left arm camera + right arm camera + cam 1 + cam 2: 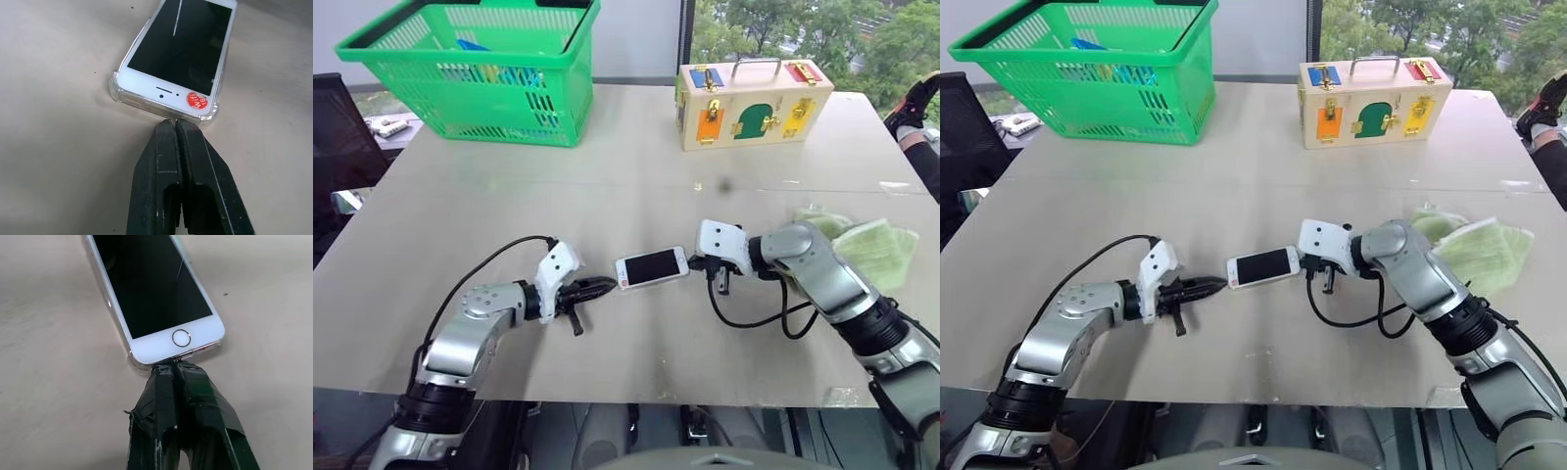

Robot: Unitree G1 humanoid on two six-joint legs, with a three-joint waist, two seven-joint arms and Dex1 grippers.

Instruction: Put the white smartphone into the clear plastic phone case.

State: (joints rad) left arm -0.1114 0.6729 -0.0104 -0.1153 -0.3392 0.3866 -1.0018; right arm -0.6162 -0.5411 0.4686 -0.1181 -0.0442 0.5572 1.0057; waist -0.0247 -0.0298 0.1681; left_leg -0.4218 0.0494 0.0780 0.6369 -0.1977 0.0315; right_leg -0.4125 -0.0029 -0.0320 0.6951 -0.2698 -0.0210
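The white smartphone (652,266) lies flat and screen up on the table between my two grippers. The clear plastic phone case (116,88) wraps its edges and corners; its rim also shows at the home-button end (132,360). A red sticker sits beside the earpiece. My left gripper (610,285) is shut, its tips (174,122) right at the earpiece end of the phone (181,49). From the other side my right gripper (695,261) is shut too, its taped tips (171,363) against the home-button end (151,284).
A green basket (480,69) stands at the back left and a wooden latch box (754,103) at the back right. A pale green cloth (871,245) lies by my right arm. A person's shoe (915,103) shows at the far right.
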